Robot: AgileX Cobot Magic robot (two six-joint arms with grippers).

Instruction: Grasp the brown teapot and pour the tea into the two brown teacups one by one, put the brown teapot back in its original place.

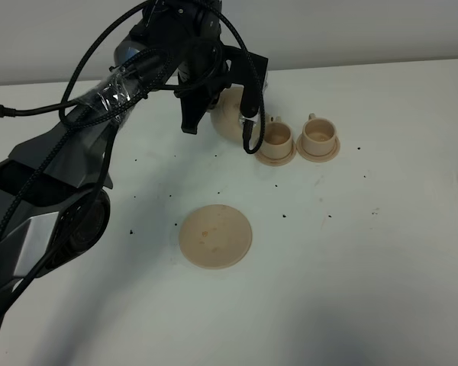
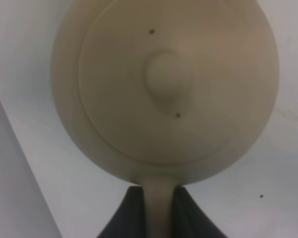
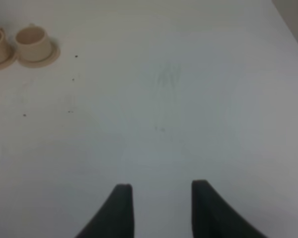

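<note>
The left gripper (image 2: 158, 198) is pinching the loop handle of the brown teapot (image 2: 164, 89), jaws closed tight on it. The teapot is showing toward the far edge of the tabletop (image 1: 382, 252), mostly hidden behind the arm, so I cannot tell whether it is touching the surface. Just beside it, the inner teacup (image 1: 277, 137) and outer teacup (image 1: 318, 133) are standing on small saucers. The saucer plate (image 1: 215, 235) is lying mid-tabletop, well apart. The right gripper (image 3: 161, 193) is hanging with jaws parted, gripping nothing.
</note>
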